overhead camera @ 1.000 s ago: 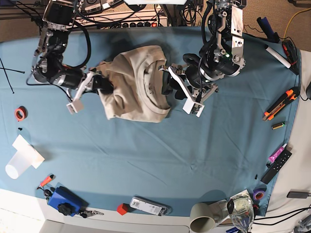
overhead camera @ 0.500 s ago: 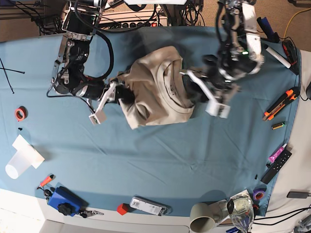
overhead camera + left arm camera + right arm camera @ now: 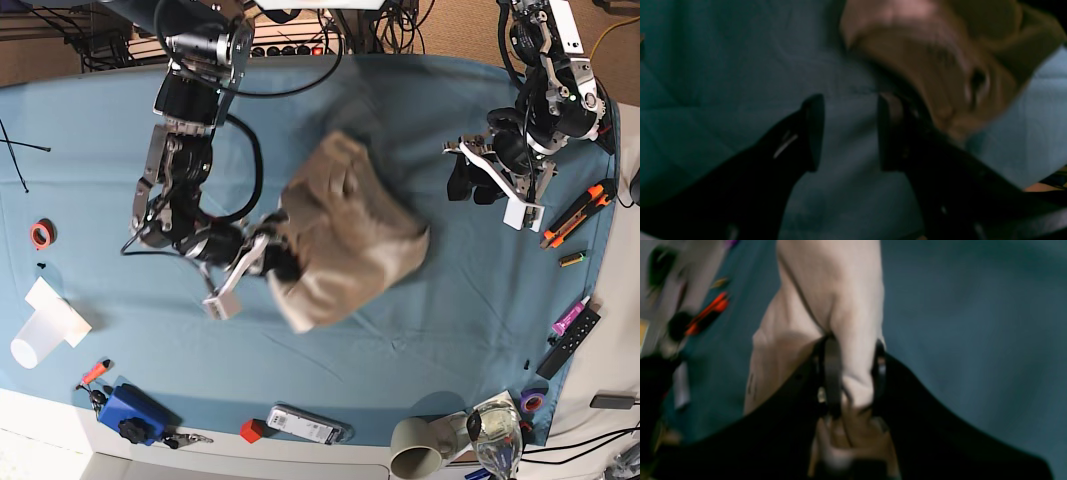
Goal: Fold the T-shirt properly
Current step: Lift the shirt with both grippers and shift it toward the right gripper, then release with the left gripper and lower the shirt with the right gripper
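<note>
Both arms are built of black and silver-grey metal segments with black cables looping along them. The left end effector [image 3: 472, 182] has black fingers [image 3: 811, 130] with flat inner faces, and a white rectangular block sits just beside it. The right end effector [image 3: 285, 262] shows the same black fingers [image 3: 831, 373] and a similar white block behind it.

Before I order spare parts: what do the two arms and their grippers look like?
Both arms are black and silver metal links with loose black cables looped alongside. The left gripper has black fingers that are flat and blunt-tipped, beside a white block-shaped part. The right gripper looks the same: black fingers and a white block on its side. No markings are readable.
</note>
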You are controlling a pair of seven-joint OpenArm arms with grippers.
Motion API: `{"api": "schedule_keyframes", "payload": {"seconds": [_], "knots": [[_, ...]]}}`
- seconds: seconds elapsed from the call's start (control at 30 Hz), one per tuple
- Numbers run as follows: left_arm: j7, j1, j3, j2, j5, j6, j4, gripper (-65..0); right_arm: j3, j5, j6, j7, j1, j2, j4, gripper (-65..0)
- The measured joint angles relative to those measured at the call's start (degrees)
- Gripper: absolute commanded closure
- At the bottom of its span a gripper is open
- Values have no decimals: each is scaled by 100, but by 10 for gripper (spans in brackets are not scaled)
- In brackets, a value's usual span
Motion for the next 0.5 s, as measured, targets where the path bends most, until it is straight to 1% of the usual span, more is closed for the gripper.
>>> {"api": "schedule_keyframes", "payload": {"seconds": [0.03, 0.1, 0.17, 0.23, 0.3, 0.37, 0.43, 0.5], "knots": [[0, 0, 0, 0, -2, -2, 0, -266, 74, -140, -13, 98, 50, -13, 0, 0], [0, -2, 0, 0, 0, 0, 0, -266, 289, -188, -39, 238, 116, -46, 0, 0], [-2, 0, 0, 0, 0, 0, 0, -266, 592, -188, -39, 249, 199, -109, -2, 0], [-2, -2, 0, -17, 0, -2, 0, -266, 922, -251, -120, 267, 273, -170, -4, 0], [-4, 0, 0, -83, 0, 0, 0, -266, 1189, -483, -195, 308, 297, -168, -2, 0], [-17, -2, -4, -114, 0, -2, 0, -266, 1384, -872, -249, 319, 225, -153, -2, 0], [-15, 0, -4, -114, 0, -2, 0, -266, 1462, -1156, -249, 229, 68, -118, 2, 0], [-17, 0, -4, -111, -2, -2, 0, -266, 1460, -1255, -245, 260, -129, -107, 37, 0]]}}
